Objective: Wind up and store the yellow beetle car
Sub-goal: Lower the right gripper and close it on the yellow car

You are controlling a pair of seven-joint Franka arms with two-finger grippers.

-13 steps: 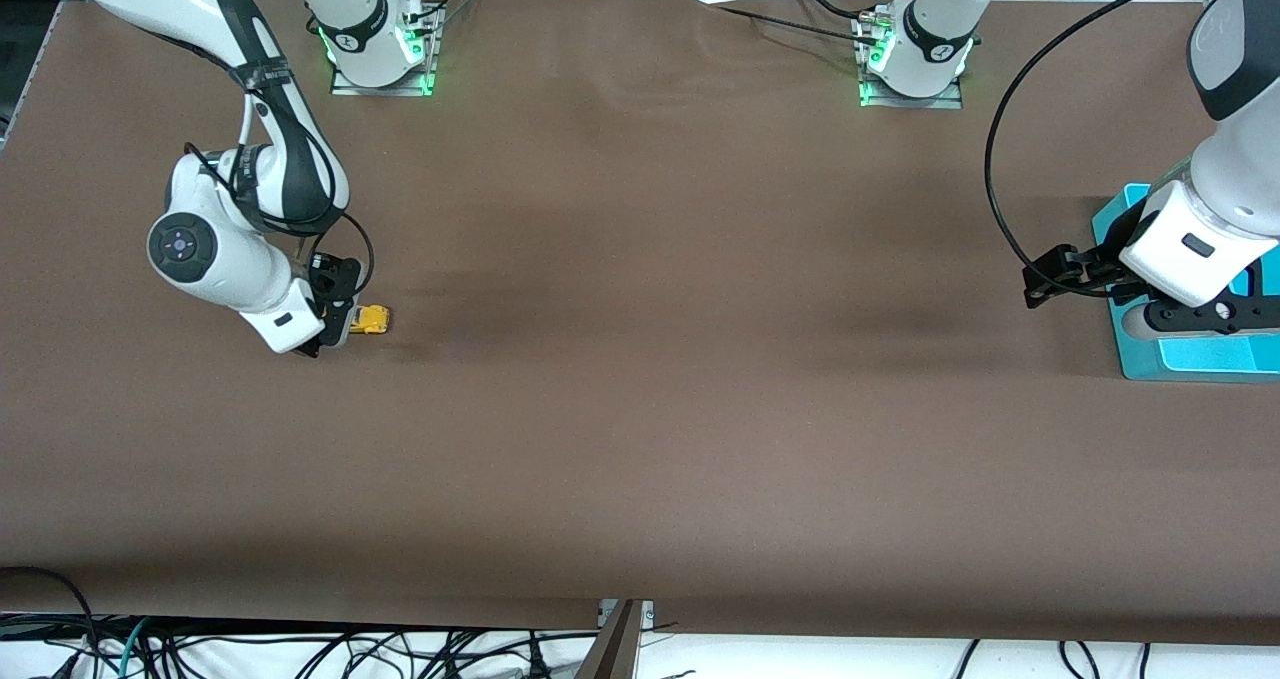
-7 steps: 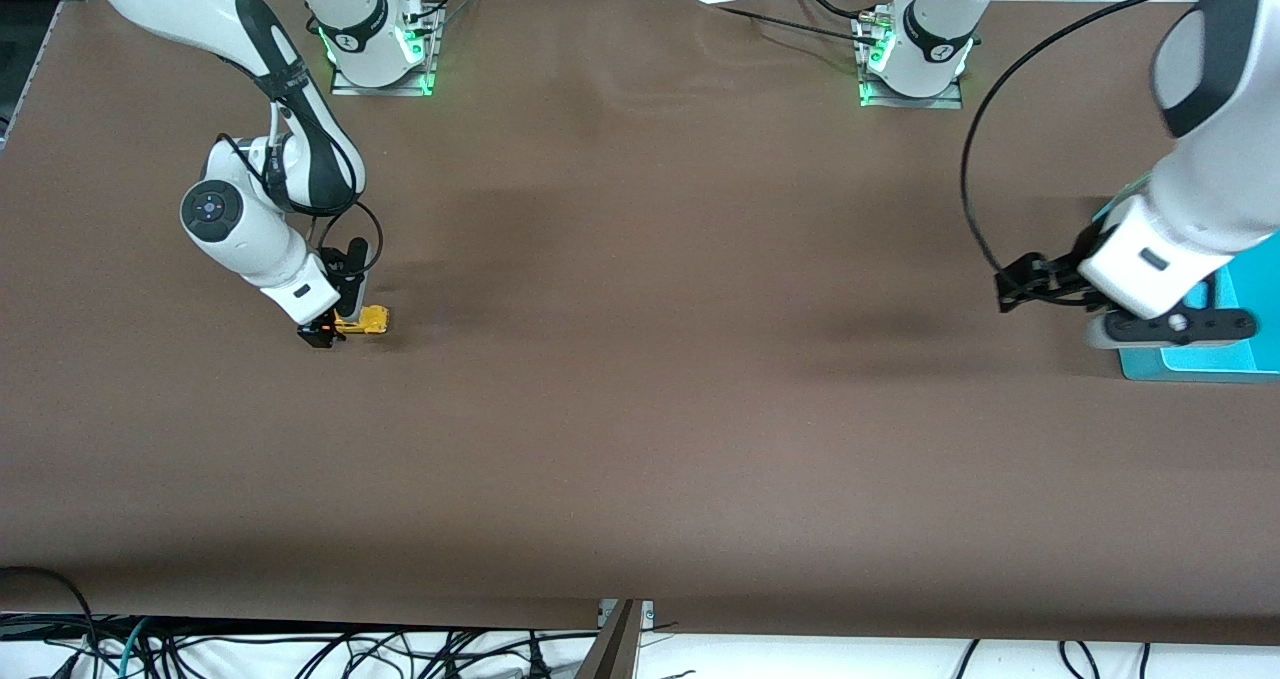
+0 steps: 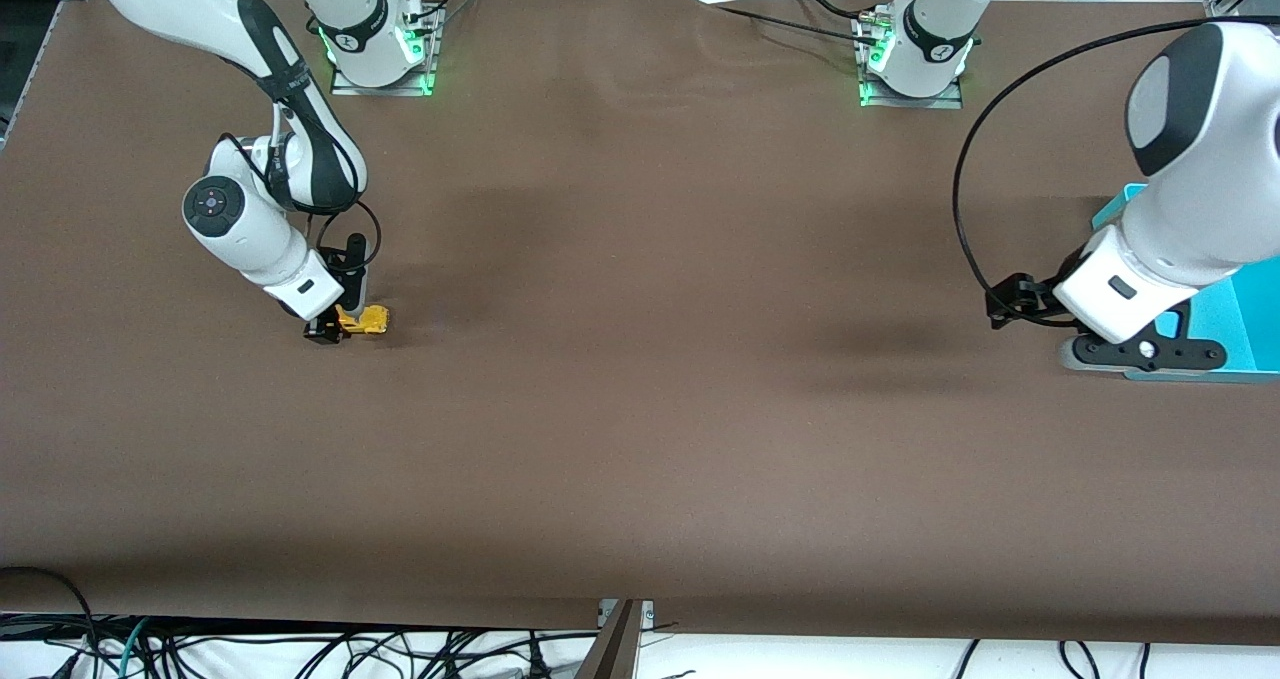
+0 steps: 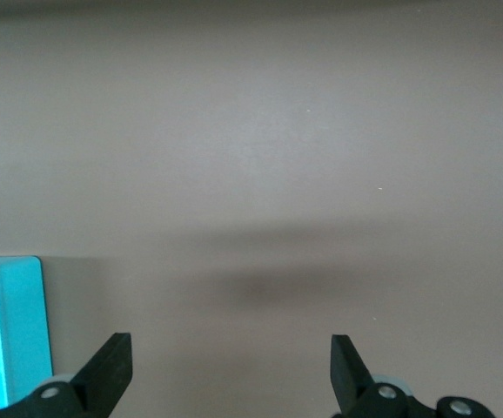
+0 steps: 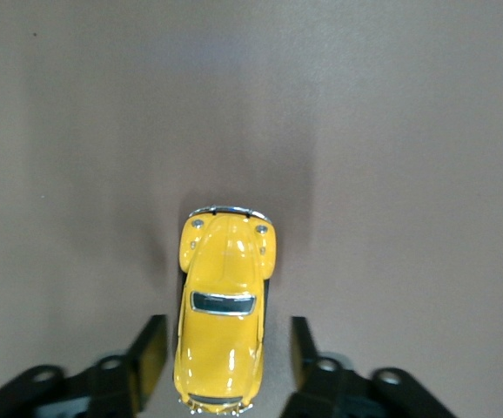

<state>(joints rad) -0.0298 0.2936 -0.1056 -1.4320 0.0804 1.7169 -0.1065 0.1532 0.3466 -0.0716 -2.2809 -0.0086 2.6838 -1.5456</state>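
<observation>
Where the counter (image 3: 640, 409) nears the right arm's end, yellow beetle car (image 5: 222, 305) sits between right tool (image 5: 225, 353) fingers, partly closed, not visibly touching. Left tool (image 4: 231, 370) wide open, empty, beside turquoise box (image 3: 1240, 309).

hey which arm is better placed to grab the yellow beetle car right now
The right. Its hand is low over the table with a finger on each side of the yellow beetle car, a small gap showing on both sides. The left hand hangs open near the turquoise box at the table's other end.

Right pincer (image 5: 225, 361) low, part-open; left pincer (image 4: 230, 370) open.
</observation>
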